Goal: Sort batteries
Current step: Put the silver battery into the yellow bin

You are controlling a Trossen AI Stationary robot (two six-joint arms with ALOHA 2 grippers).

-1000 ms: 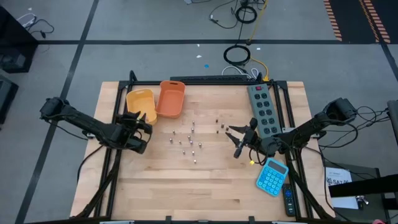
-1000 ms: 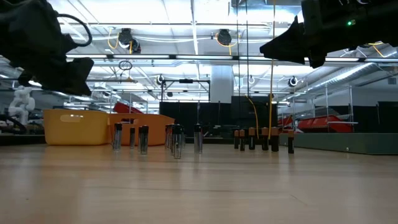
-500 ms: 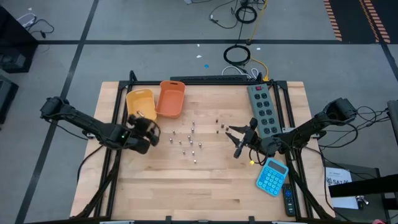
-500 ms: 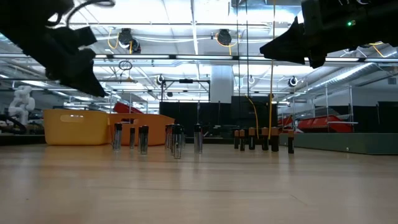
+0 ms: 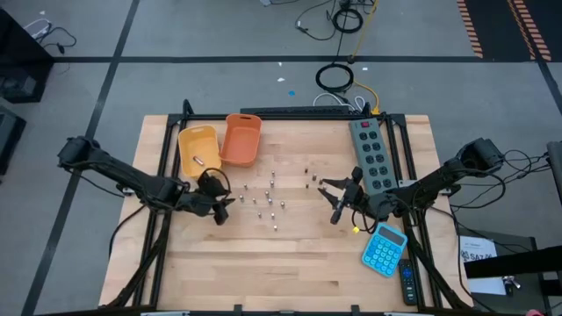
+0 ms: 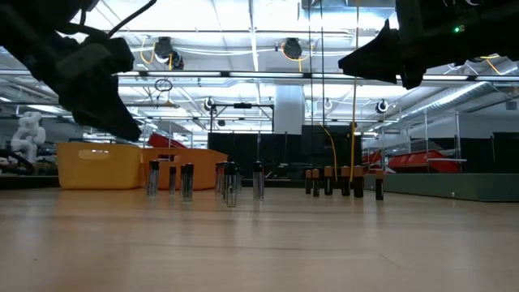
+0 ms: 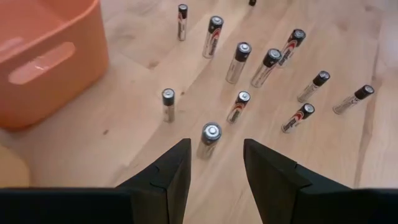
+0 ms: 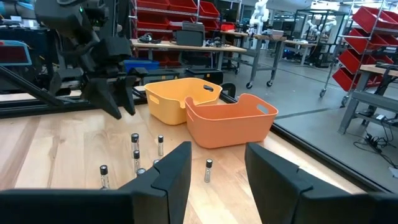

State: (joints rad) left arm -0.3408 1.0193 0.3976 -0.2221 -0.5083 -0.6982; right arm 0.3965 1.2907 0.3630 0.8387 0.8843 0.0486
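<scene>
Wooden desk (image 5: 290, 263) seen from overhead, grey floor around it. At frame centre, batteries (image 5: 266, 201): small cylinders standing upright, scattered in a loose cluster, a few more toward the right (image 5: 309, 180). Upper left of the desk: yellow bin (image 5: 198, 147) touching orange bin (image 5: 241, 139), one battery (image 5: 199, 161) lying inside the yellow one. Left hand (image 5: 219, 210) just left of the cluster, fingers spread open, nothing gripped; in its wrist view, poised over the nearest battery (image 7: 210, 135), apart from it. Right hand (image 5: 333, 200) at centre right, fingers also apart and empty, beside a grey power strip (image 5: 371, 154). Blue calculator (image 5: 384, 249) at lower right. Low view: batteries (image 6: 229, 182) upright in a row across mid-frame.
</scene>
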